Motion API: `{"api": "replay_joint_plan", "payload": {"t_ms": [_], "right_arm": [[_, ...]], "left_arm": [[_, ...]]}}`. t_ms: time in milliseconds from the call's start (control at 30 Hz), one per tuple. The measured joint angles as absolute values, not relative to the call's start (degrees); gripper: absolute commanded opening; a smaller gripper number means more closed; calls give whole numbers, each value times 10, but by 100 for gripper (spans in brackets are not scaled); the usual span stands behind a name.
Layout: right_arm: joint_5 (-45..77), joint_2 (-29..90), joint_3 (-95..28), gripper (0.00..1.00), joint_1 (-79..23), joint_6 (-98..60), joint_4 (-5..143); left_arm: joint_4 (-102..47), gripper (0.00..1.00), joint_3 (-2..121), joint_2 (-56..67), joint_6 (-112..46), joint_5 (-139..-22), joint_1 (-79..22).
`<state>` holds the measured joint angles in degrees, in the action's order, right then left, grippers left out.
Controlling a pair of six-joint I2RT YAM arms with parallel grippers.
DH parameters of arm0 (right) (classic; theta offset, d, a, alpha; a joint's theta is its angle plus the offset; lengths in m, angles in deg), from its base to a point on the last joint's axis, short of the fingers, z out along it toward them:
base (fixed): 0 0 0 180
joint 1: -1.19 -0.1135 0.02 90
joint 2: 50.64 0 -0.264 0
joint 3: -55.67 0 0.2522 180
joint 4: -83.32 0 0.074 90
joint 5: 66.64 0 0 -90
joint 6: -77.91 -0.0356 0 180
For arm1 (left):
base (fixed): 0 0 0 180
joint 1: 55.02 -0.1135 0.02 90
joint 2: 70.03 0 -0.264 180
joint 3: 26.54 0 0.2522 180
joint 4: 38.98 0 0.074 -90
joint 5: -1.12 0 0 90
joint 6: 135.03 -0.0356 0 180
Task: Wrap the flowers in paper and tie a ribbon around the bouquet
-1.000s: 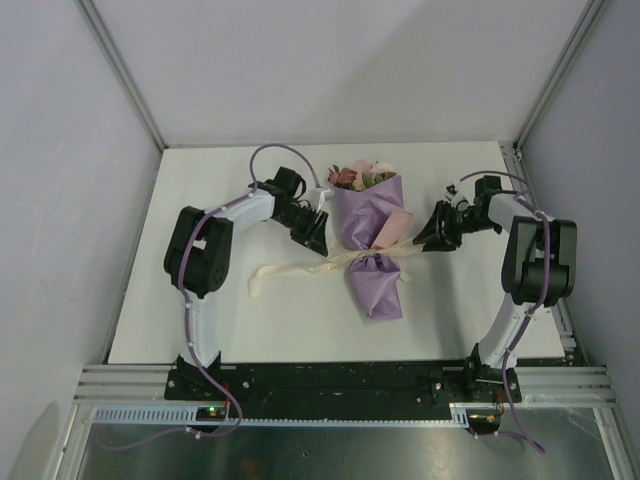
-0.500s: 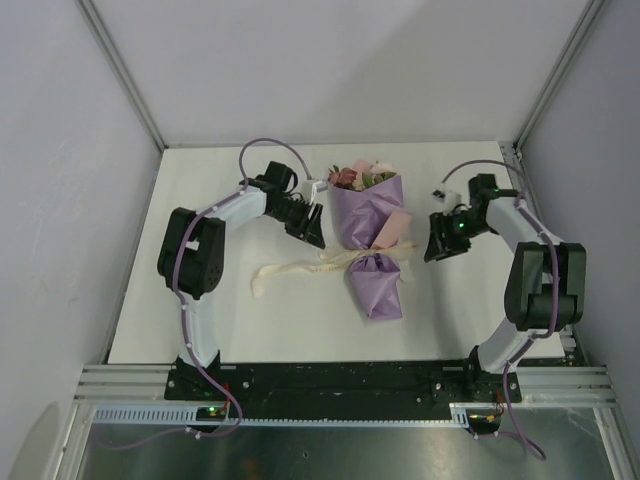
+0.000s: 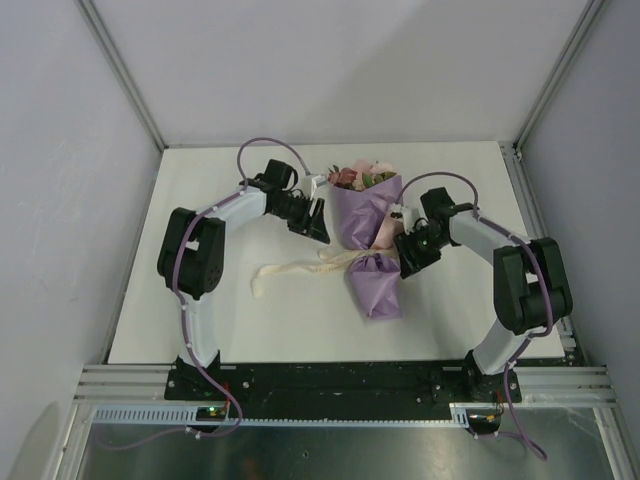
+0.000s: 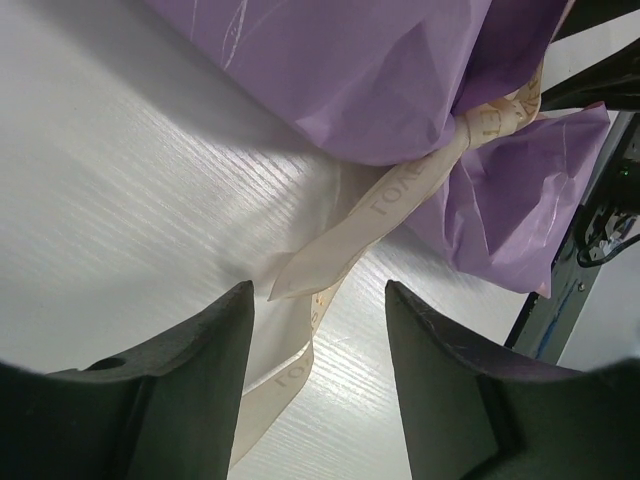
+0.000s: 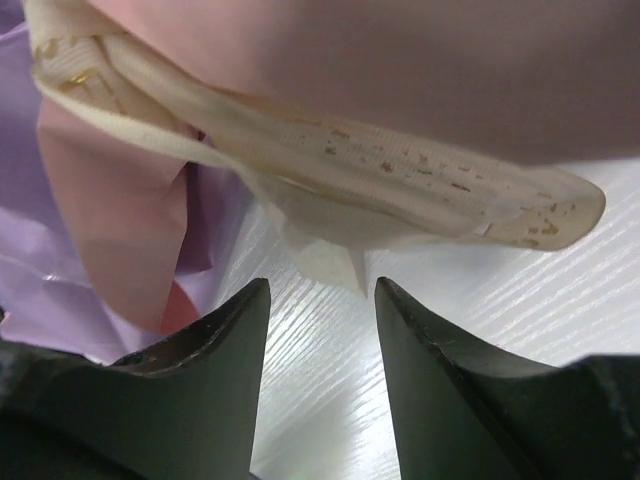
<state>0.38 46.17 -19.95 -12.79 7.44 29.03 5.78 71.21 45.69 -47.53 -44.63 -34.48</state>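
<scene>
— Overhead first. Whereabouts of the lilac-purple paper bouquet (image 3: 366, 215) with pink and dark red rose heads (image 3: 358, 176)?

— Flat on the white table (image 3: 200, 300), long axis twelve to six, heads at twelve. Bound at the pinched waist by the cream-beige fabric ribbon (image 3: 285, 272), tail trailing toward eight.

— Claws?

— At nine of the cone, left gripper (image 3: 316, 228); at three of the waist, right gripper (image 3: 407, 258), nearer the knot. Contact impossible to tell.

— Left wrist view?

— Released, nothing gripped between the black fingers (image 4: 190, 370). Ribbon tail just ahead, running toward one into the waist.

— Right wrist view?

— Spread as well, gripping nothing. Ribbon loop just beyond the tips at twelve, under the pink paper flap (image 5: 130, 200). Probably the better-placed arm for any tightening pull.
</scene>
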Motion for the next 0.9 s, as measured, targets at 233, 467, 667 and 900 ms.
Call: {"api": "replay_joint_plan", "payload": {"t_ms": [233, 467, 667, 900], "right_arm": [[20, 468, -168, 54, -144, 75, 351], [18, 435, -107, 33, -146, 98, 423], [19, 431, -97, 5, -142, 116, 435], [-1, 386, -78, 0, -112, 120, 391]], "left_arm": [[43, 60, 697, 453, -460, -443, -346], [29, 60, 691, 453, -444, -434, -351], [25, 60, 686, 451, -435, -435, -356], [23, 60, 680, 450, -434, -439, -357]]}}
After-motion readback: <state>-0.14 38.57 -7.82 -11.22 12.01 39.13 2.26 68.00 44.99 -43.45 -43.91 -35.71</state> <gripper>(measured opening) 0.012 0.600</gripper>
